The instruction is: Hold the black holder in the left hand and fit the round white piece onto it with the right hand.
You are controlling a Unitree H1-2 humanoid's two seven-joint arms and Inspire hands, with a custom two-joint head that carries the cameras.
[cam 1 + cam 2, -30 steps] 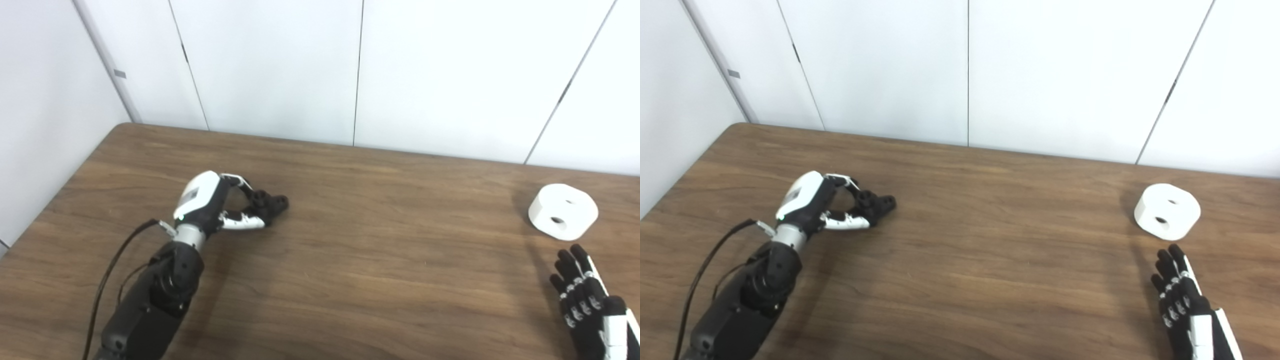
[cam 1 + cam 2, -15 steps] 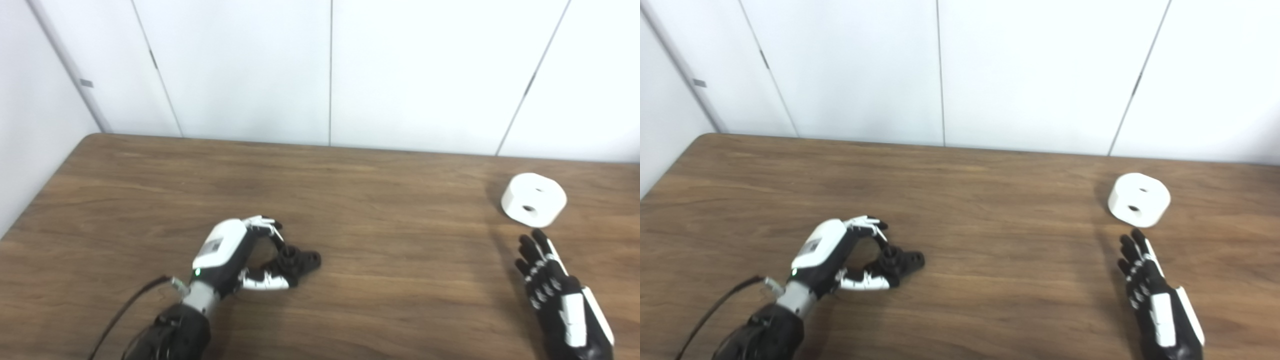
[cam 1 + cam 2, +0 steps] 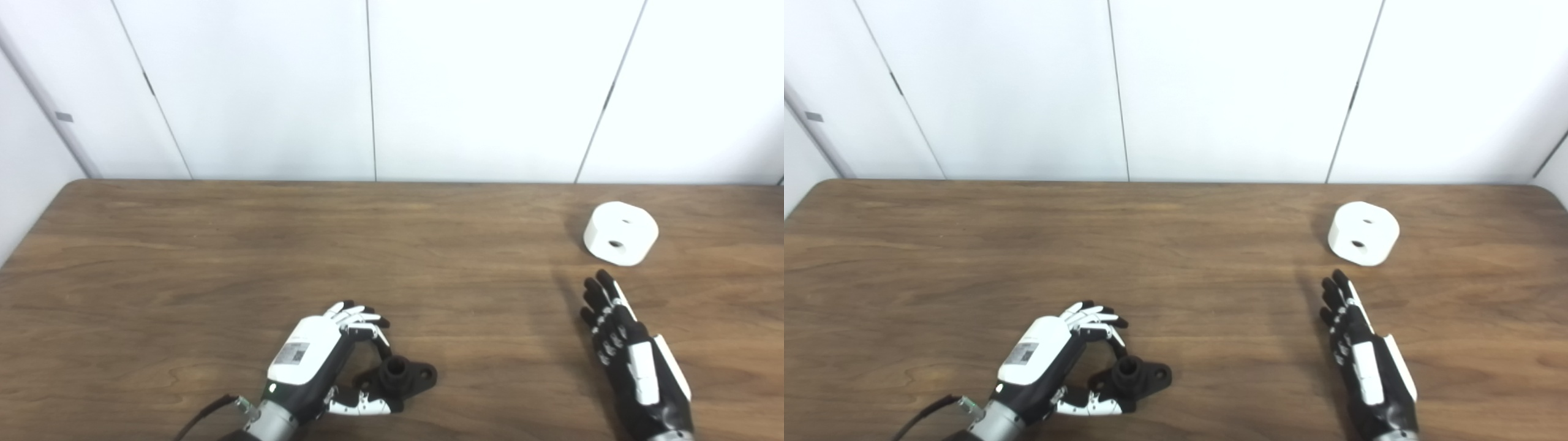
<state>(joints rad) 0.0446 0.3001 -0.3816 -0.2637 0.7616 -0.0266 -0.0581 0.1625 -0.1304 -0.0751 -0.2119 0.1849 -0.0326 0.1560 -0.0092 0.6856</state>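
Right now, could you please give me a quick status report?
Left hand shut on black holder. Right hand open, short of round white piece. Nothing between them.

I am working in what looks like a robotics lab or test room: a bare wood-grain table [image 3: 184,245] is standing against plain white wall panels [image 3: 478,86] with dark seams, and my black-and-white robot hands, the left hand [image 3: 318,361] and the right hand [image 3: 631,361], are reaching over the tabletop.
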